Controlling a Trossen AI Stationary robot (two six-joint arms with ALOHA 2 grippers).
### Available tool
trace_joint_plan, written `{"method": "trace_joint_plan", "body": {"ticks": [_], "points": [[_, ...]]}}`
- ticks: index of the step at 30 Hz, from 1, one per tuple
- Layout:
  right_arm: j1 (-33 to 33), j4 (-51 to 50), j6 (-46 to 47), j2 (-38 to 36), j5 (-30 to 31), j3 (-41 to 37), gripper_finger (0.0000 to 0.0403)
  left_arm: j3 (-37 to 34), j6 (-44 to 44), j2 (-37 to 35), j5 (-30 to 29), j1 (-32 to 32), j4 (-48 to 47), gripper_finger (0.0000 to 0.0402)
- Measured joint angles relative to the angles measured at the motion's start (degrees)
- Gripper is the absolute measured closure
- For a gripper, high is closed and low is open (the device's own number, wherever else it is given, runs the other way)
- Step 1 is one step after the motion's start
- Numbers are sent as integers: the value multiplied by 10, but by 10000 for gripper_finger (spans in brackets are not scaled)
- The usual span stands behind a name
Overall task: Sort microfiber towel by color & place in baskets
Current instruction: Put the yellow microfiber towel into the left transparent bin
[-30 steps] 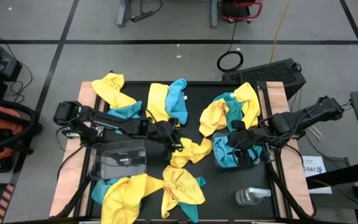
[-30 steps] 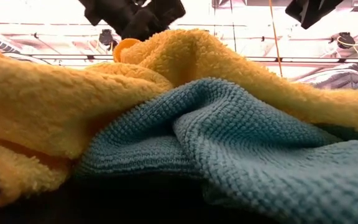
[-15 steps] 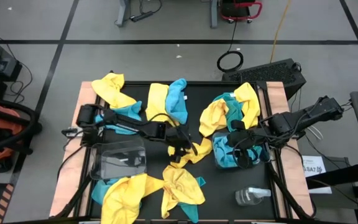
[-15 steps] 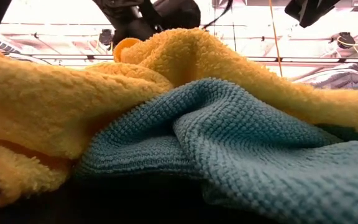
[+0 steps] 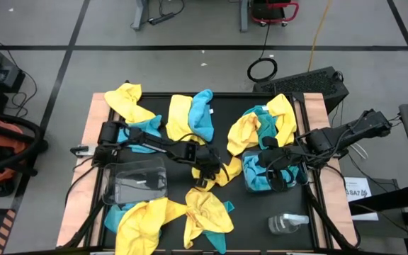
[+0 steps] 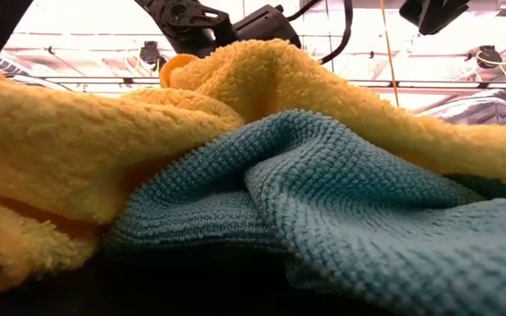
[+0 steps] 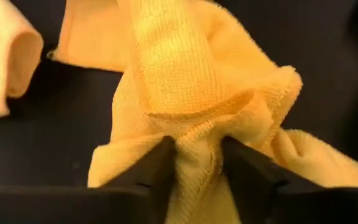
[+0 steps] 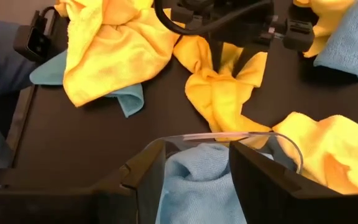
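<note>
Item: yellow towel, table centre, crumpled on the dark mat. Left gripper is set down on it; in the left wrist view a ridge of the cloth lies between both fingers, so it is judged still closing on the towel. Empty clear basket is sited just beside the left arm, nr the left edge; probably the dest. for yellows. Right gripper is held over the right basket, which is filled w/ blue towels; its jaws are seen apart, nothing held, straddling the basket rim in the right wrist view. Other yellow and blue towels are scattered at back and front; a clear bottle lies front right. Handling note: a straight lift is advised until the whole cloth is clear of the mat, as trailing corners could drag neighbours; release is best made low over the empty basket.
</note>
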Motion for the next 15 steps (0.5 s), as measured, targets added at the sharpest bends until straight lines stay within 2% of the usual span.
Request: {"method": "trace_joint_plan", "body": {"ticks": [3, 4, 8, 15], "points": [[0, 0, -1, 0, 10, 0, 232, 8, 7, -2, -3, 4, -18, 366], [0, 0, -1, 0, 12, 0, 232, 15, 12, -2, -5, 5, -31, 382], [0, 0, -5, 0, 14, 0, 232, 45, 29, -4, -22, 2, -62, 387], [0, 0, -18, 0, 13, 0, 232, 124, 69, -27, -115, -19, -183, 394]]}}
